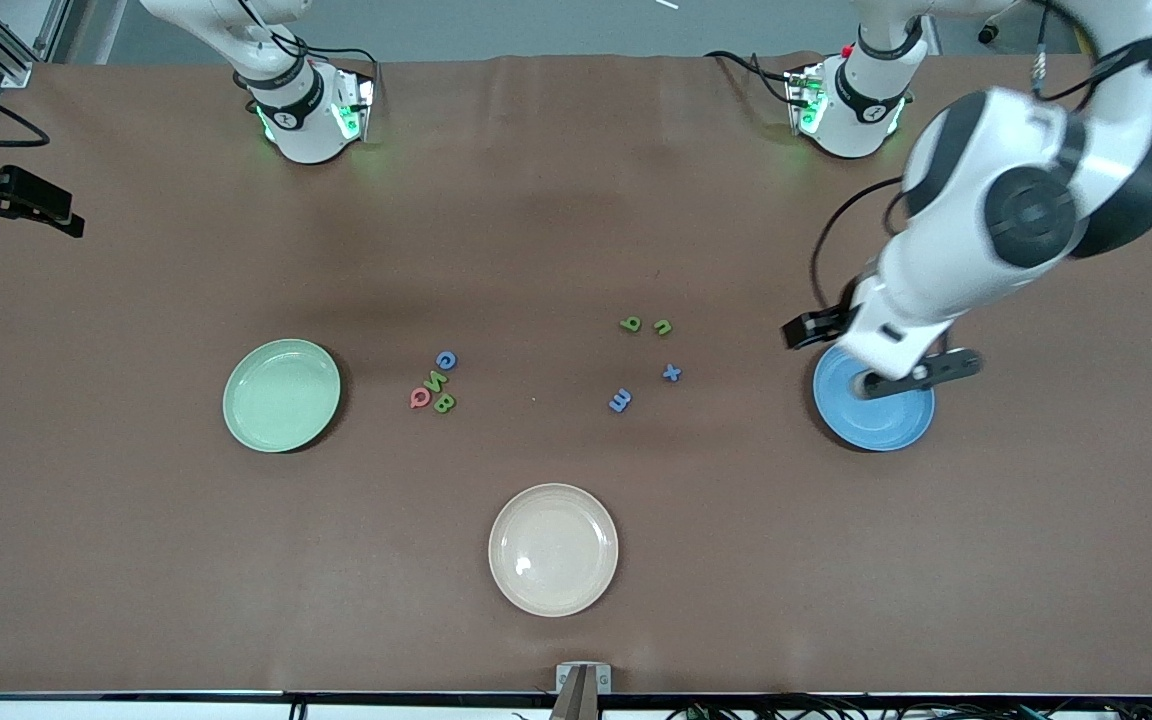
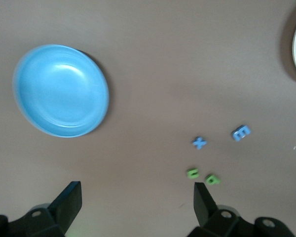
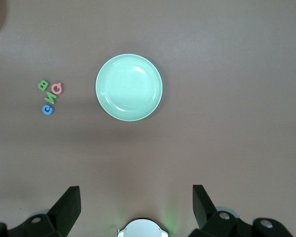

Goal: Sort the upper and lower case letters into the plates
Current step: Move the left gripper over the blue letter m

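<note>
Capitals: red Q (image 1: 419,398), green B (image 1: 444,403), green N (image 1: 435,380) and blue G (image 1: 446,360) – one tight cluster on the table, just beside the mint plate (image 1: 281,395), toward the right arm's end.
Lowercase: two green letters (image 1: 630,323) (image 1: 663,327) side by side; blue x (image 1: 671,372) and blue m (image 1: 620,400) nearer the front camera – loosely spread, between the capitals and the blue plate (image 1: 874,420).
Plates: mint and blue both hold nothing; cream plate (image 1: 553,549) nearest the front camera.
Left gripper (image 2: 138,202): fingers spread wide, holding nothing, up in the air over the blue plate's edge.
Right gripper (image 3: 136,205): fingers spread wide, holding nothing, high over the table with the mint plate in its view; visible from the front at the far left edge.
</note>
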